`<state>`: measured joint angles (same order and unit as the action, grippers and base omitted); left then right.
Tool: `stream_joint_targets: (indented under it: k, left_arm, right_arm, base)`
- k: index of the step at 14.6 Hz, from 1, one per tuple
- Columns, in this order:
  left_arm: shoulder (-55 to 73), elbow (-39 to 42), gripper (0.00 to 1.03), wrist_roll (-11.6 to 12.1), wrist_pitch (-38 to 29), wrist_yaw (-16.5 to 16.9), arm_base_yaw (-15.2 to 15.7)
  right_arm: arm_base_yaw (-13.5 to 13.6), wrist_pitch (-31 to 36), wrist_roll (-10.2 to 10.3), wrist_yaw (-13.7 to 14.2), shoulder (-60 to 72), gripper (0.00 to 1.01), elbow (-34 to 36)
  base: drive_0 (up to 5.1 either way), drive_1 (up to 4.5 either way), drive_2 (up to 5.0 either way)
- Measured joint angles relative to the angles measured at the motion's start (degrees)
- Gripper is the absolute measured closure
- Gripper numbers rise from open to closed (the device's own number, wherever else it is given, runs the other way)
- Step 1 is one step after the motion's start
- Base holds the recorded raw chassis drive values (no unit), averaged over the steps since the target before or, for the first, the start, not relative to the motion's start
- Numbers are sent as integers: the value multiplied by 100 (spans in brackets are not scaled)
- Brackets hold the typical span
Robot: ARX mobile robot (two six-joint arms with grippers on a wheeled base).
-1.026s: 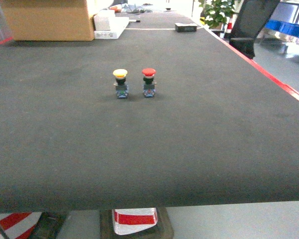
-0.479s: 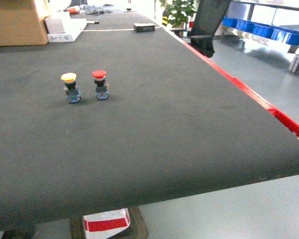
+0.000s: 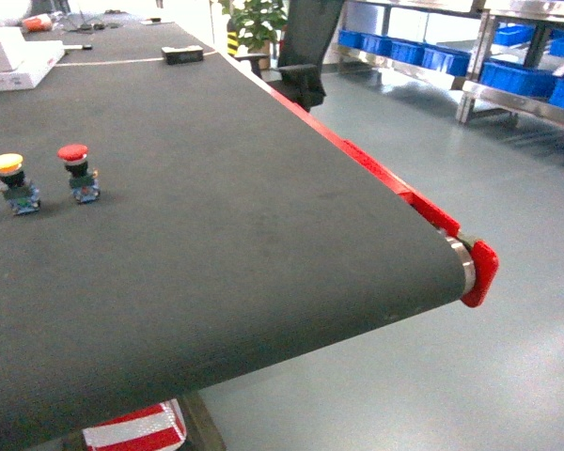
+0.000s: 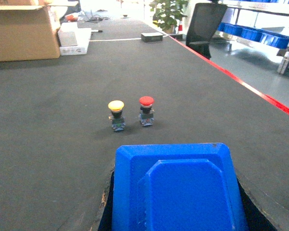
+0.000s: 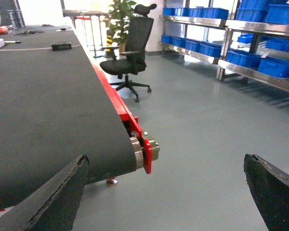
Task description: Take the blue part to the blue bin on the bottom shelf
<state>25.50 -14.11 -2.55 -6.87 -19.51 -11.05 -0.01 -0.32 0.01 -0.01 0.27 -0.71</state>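
Observation:
The blue part (image 4: 176, 192), a large moulded plastic piece, fills the bottom of the left wrist view. My left gripper (image 4: 178, 204) is shut on it, with a dark finger (image 4: 106, 197) showing at each side. My right gripper (image 5: 166, 192) hangs open and empty over the grey floor, beyond the belt's end. Blue bins (image 3: 512, 75) stand on steel rack levels (image 3: 517, 101) at the far right, and more blue bins (image 5: 190, 45) line the rack's lowest visible level (image 5: 188, 55). Neither gripper shows in the head view.
A yellow-capped push button (image 3: 9, 183) and a red-capped one (image 3: 77, 172) stand on the black conveyor belt (image 3: 216, 216). The belt ends in a red guard (image 3: 479, 272). A black office chair (image 5: 130, 57), a cardboard box (image 4: 24, 31) and a potted plant (image 5: 119, 17) stand around.
The head view has swung to the right. The two push buttons slid from the middle to the left edge, and the belt's end, the floor and the racks came into view.

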Motion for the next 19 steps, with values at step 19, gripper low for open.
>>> stream_joint_targets:
  k: [19]
  left_arm:
    - [0,0,59,0,0,0,0]
  right_arm:
    - [0,2,0,0,0,3,0]
  base:
    - [-161,-161,-161]
